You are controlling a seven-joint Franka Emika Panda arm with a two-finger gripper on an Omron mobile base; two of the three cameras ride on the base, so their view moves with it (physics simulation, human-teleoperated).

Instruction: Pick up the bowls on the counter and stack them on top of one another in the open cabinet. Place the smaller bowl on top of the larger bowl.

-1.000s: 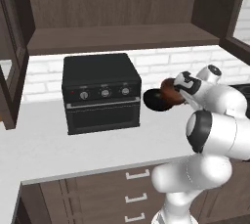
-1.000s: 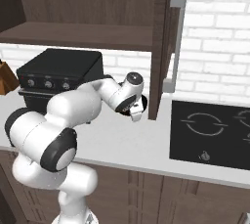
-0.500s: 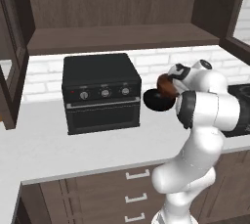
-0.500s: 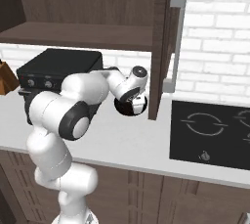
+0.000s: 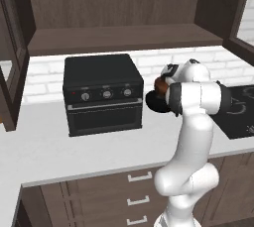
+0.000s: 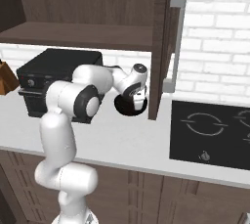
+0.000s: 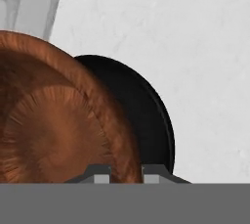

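My gripper [image 7: 126, 174] is shut on the rim of the smaller bowl [image 7: 53, 130], the reddish-brown one, which I hold tilted just above the counter [image 7: 195, 47]. The larger bowl [image 7: 146, 115], glossy black, sits on the counter right behind and below it. In the left base view the gripper [image 5: 165, 78] holds the brown bowl [image 5: 159, 86] over the black bowl [image 5: 154, 103], to the right of the oven. From the right, the gripper [image 6: 139, 100] hangs over the black bowl [image 6: 128, 108]. The open cabinet's shelf [image 5: 124, 40] is above.
A black toaster oven [image 5: 104, 94] stands on the counter, left of the bowls. An open cabinet door [image 6: 161, 47] hangs edge-on just right of the hand. A black cooktop [image 6: 210, 125] lies further right. Drawers with white handles [image 5: 139, 176] run below the counter.
The elbow has swung upright and closer to the counter. The hand, still shut on the brown bowl, has shifted slightly left and up over the black bowl.
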